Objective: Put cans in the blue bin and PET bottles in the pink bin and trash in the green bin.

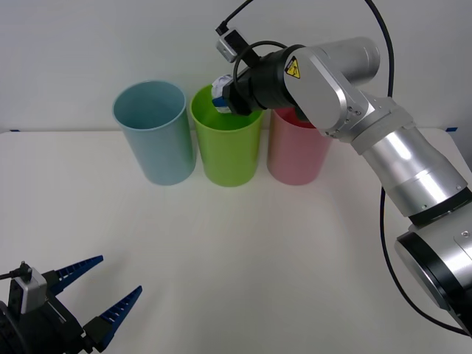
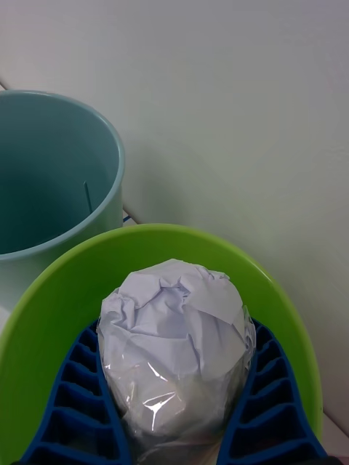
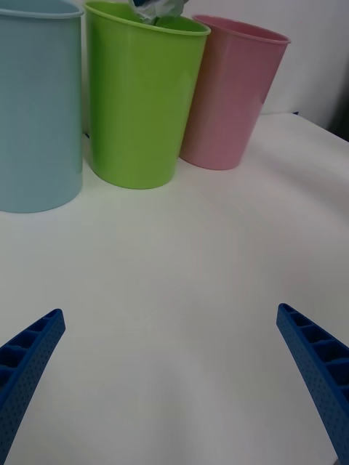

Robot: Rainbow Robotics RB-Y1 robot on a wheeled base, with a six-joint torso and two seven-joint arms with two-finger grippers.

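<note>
1. Three bins standing in a row on the table (image 1: pixel 236 251): blue bin (image 1: pixel 153 133), green bin (image 1: pixel 227 140), pink bin (image 1: pixel 296 151), each just beside the next.
2. Right gripper (image 1: pixel 223 98) poised over the mouth of the green bin, jaws closed around the trash (image 2: pixel 174 349), a crumpled whitish wad wrapped in clear film.
3. Trash seated between the two blue ribbed fingers (image 2: pixel 73 392), bulging past them; green rim directly beneath and ahead of the jaws, blue bin off to one side beyond it.
4. Wad also visible above the green rim from the left wrist camera, not yet released.
5. Left gripper (image 1: pixel 99 291) parked low at the near edge of the table, jaws spread wide, holding nothing, well apart from the bins.
6. No cans or PET bottles seen on the table; interiors of the pink and blue bins not fully visible, contents not confirmed.
7. Assessment: trash step nearly complete, correct bin reached; release into the green bin outstanding. Remaining sorting, if any, not determinable from these views.
</note>
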